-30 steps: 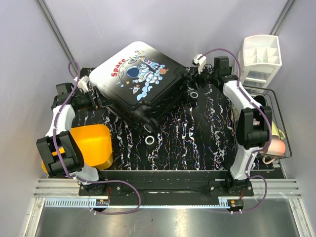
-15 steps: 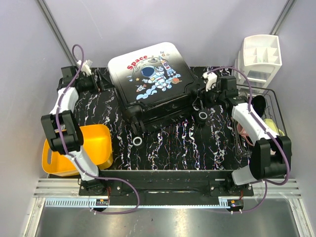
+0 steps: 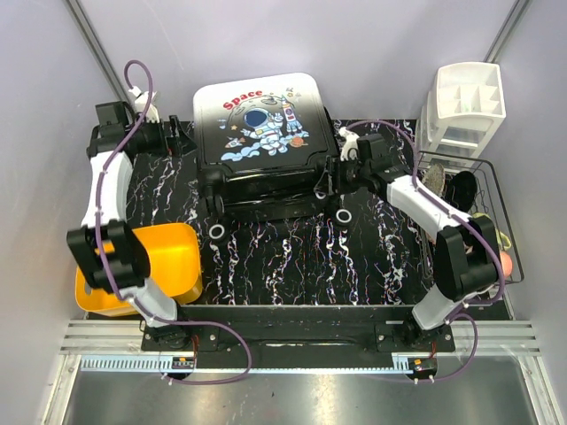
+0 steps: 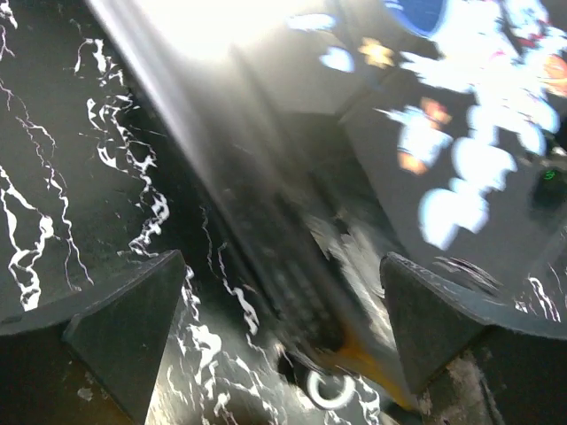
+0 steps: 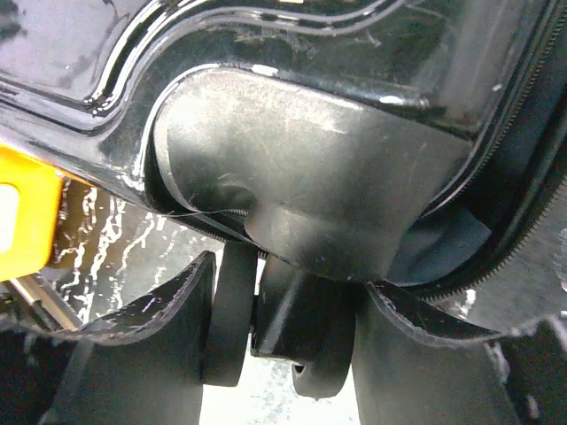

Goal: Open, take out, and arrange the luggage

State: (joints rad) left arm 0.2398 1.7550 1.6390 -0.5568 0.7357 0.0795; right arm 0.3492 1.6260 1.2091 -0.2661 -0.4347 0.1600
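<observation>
1. Two arms are reaching in toward the luggage [image 3: 259, 133], which lies at the far middle of the desk [image 3: 292, 257], white astronaut panel facing up and wheels toward me.
2. My left tool [image 3: 183, 144] sits just beside the case's left edge, fingers spread wide, nothing between them. That wrist view is blurred.
3. My right tool [image 3: 330, 181] is at the case's right near corner. On its wrist view the fingers [image 5: 151, 354] flank a black wheel [image 5: 232, 310] under the corner housing; I cannot tell whether they clamp it.
4. Near left is a yellow bin [image 3: 168, 257]; far right, a white organizer [image 3: 465, 106].
</observation>
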